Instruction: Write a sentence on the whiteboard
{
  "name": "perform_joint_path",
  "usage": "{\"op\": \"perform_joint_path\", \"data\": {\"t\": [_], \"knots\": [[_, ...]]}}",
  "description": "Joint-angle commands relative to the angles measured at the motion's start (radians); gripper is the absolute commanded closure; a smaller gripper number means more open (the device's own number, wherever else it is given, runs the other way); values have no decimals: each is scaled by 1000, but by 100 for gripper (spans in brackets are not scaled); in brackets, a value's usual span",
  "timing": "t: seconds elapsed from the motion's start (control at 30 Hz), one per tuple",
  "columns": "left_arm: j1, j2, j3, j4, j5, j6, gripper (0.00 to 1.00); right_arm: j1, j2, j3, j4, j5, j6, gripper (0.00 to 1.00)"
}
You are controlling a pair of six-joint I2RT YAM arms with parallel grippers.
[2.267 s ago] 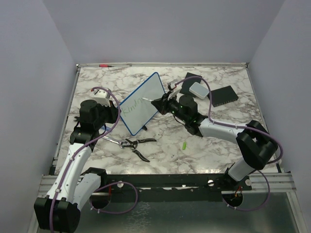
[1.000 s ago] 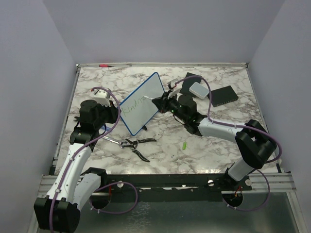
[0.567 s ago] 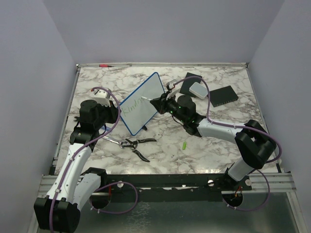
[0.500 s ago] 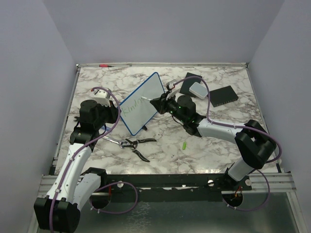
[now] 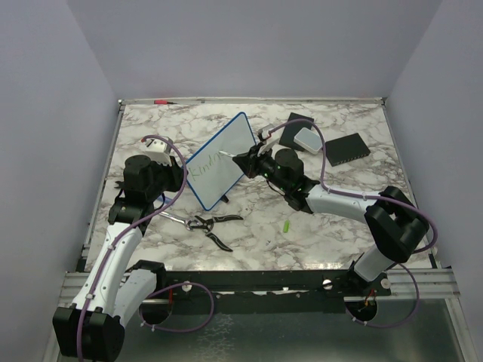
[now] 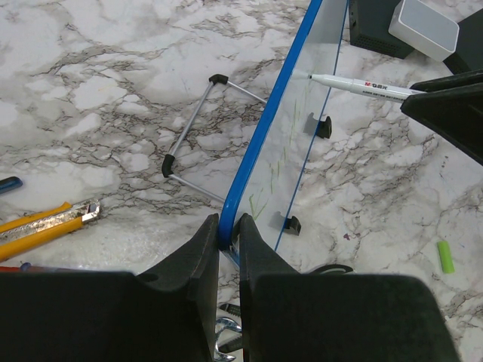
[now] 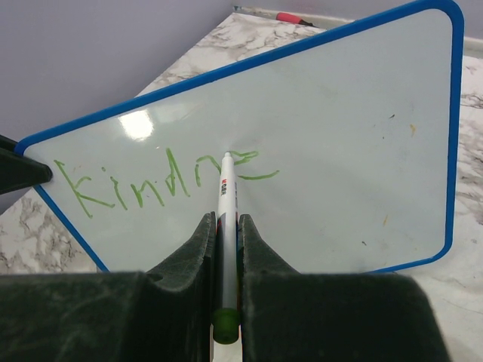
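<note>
the table [image 5: 332, 234] has a white marble top with grey veins and a metal rim, and pale lilac walls [image 5: 249, 45] close it on three sides. the board [image 5: 219, 162] stands on its edge left of the middle of the table, tilted back, with a wire stand [image 6: 198, 130] behind it that rests on the marble. the left end effector [image 6: 228, 225] is pressed together on the blue frame at the lower left edge of the board. the right end effector [image 7: 225, 220] pinches a pen [image 7: 226, 181], and the tip of the pen touches the white face. the green writing [image 7: 151, 181] reads about "kindn" and then a curl with a long stroke; the tip is at this last part. near the front of the board lie pliers [image 5: 211, 224], and a small green cap [image 5: 287, 225] lies to their right, well apart. two black pads [image 5: 347, 148] and a white box [image 5: 308, 138] lie at the far right, and a red pen [image 5: 161, 101] lies at the far rim. a yellow knife [image 6: 41, 222] lies left of the board. compared with the earliest top view, the right end effector has moved a little to the left, closer over the board, while the board, the left arm, the pliers and the cap stay in the same places.
</note>
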Motion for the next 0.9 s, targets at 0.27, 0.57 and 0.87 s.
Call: {"op": "perform_joint_path", "data": {"t": [0.27, 0.57, 0.87], "knots": [[-3, -12, -8, -9, -12, 14, 97, 9, 18, -40, 5, 54, -6, 99], [-3, -12, -8, -9, -12, 13, 97, 9, 20, -34, -4, 71, -10, 99], [-5, -12, -8, -9, -12, 14, 97, 9, 22, -28, -20, 61, -10, 99]]}}
